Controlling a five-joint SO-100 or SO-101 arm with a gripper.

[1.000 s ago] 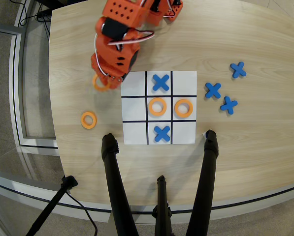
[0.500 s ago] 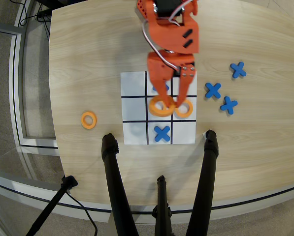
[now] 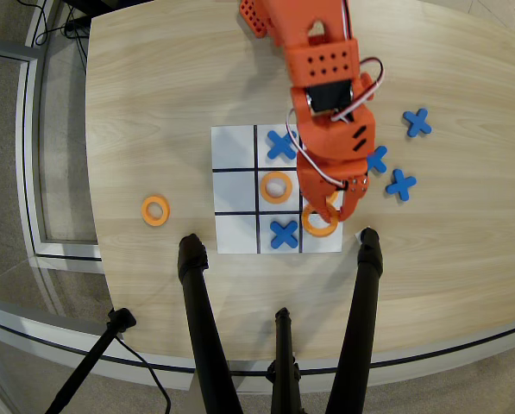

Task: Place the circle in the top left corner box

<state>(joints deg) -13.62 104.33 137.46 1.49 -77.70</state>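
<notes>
— Where the arm reaches over the grid [image 3: 235,231], what does the gripper [image 3: 329,213] hold?
— A ring [image 3: 319,222], I think; the jaws seem closed on its edge, over the lower right cell, but the arm hides part.
— And the corner box [image 3: 234,147]?
— White and bare. One ring [image 3: 276,187] lies in the centre, another [image 3: 155,210] on the table at the left.
</notes>
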